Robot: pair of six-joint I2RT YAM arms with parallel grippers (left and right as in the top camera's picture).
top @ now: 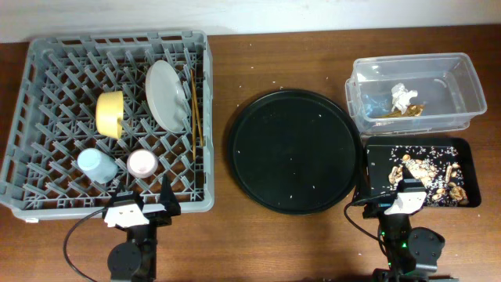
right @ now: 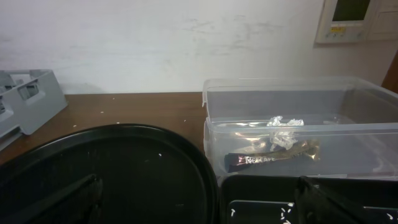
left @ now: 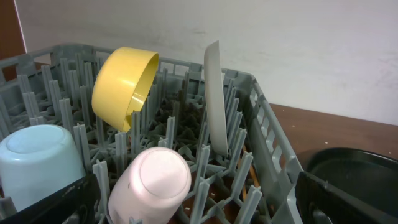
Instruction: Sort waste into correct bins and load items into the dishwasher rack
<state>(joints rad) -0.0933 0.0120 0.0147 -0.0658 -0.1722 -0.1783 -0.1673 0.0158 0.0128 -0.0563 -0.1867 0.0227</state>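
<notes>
The grey dishwasher rack (top: 117, 37) at the left holds the yellow bowl (top: 110, 113), grey-green plate (top: 168, 95), chopsticks (top: 195, 110), light-blue cup (top: 95, 164) and pink cup (top: 142, 163). The clear tub (top: 462, 78) holds white tissue (top: 403, 96) and a brown-gold wrapper (top: 399, 113). The shallow black tray (top: 419, 142) holds food scraps (top: 434, 178) and rice crumbs. My left gripper (top: 141, 205) is open and empty at the rack's front edge, with the pink cup (left: 155, 183) just ahead of it. My right gripper (top: 391, 196) is open and empty at the shallow tray's front left corner.
A large round black tray (top: 296, 150) lies between the rack and the bins, with a few rice crumbs on it. Some crumbs lie on the brown table near the rack's right side. A white wall stands behind the table.
</notes>
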